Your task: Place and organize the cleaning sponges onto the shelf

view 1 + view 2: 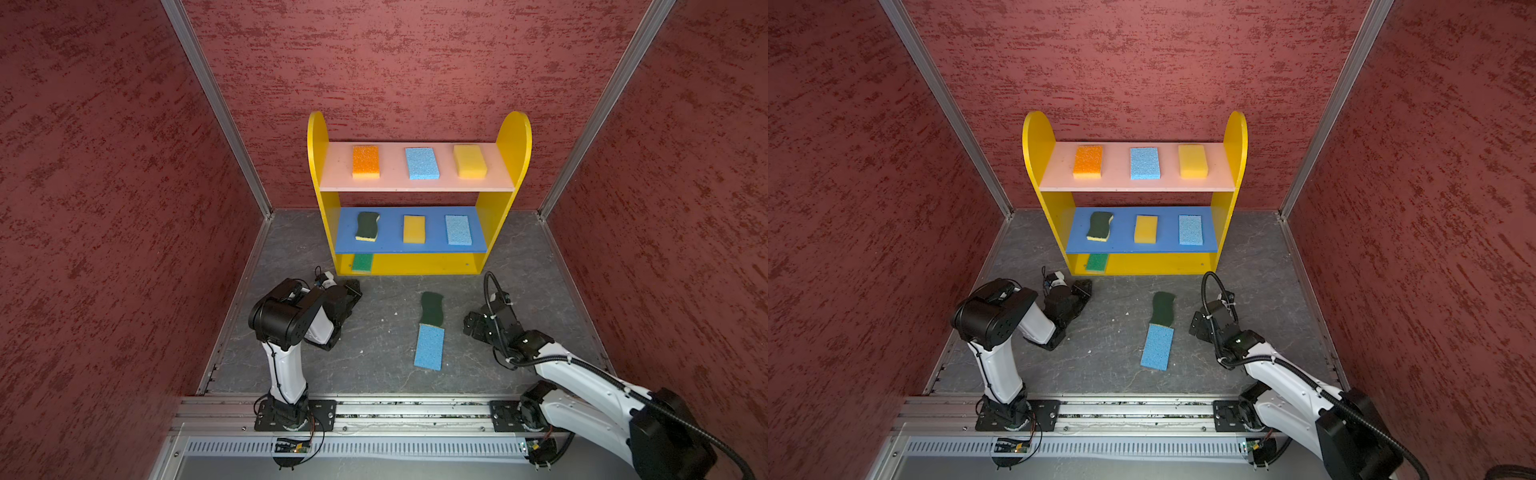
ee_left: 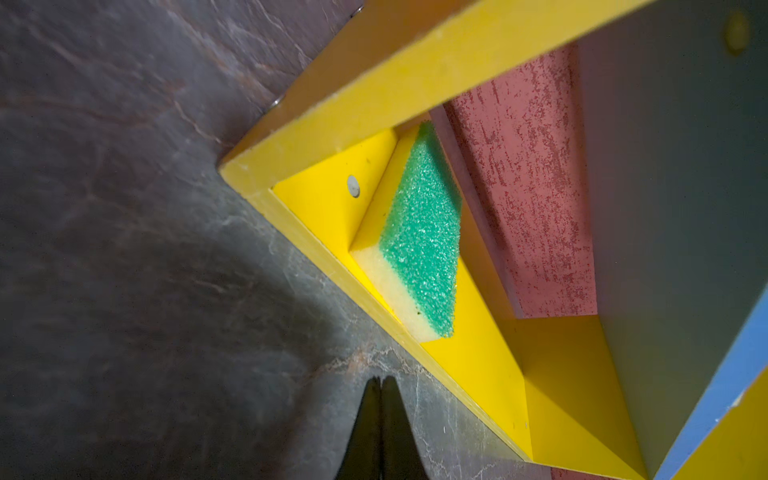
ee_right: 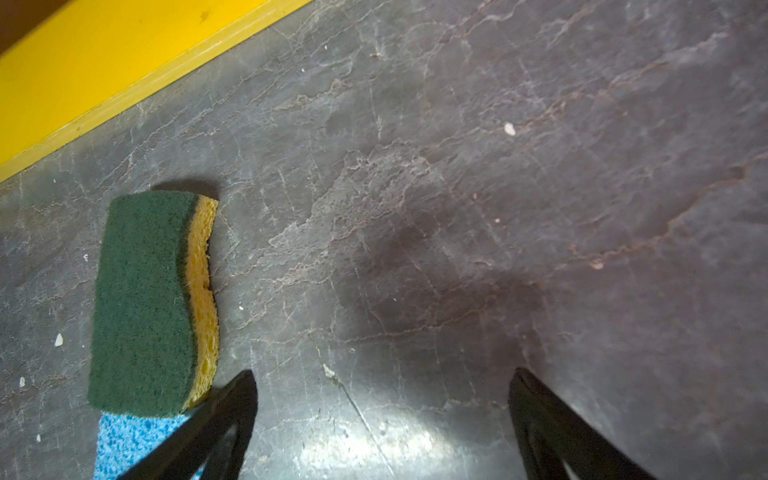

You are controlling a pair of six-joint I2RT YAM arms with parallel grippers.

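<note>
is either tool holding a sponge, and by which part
Nothing is held: the left tool is shut empty, the right tool open beside the wavy dark-green foam scourer.

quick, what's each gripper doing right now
left gripper: shut, holding nothing
right gripper: open, holding nothing

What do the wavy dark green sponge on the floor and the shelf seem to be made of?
Wavy sponge: a dark green, fuzzy fibre scouring layer on yellow foam; open pores show along its side. Shelf: probably painted wood or fibreboard, smooth and matte; flat boards with square edges and a round fastener cap suggest it, though plastic cannot be excluded.
</note>
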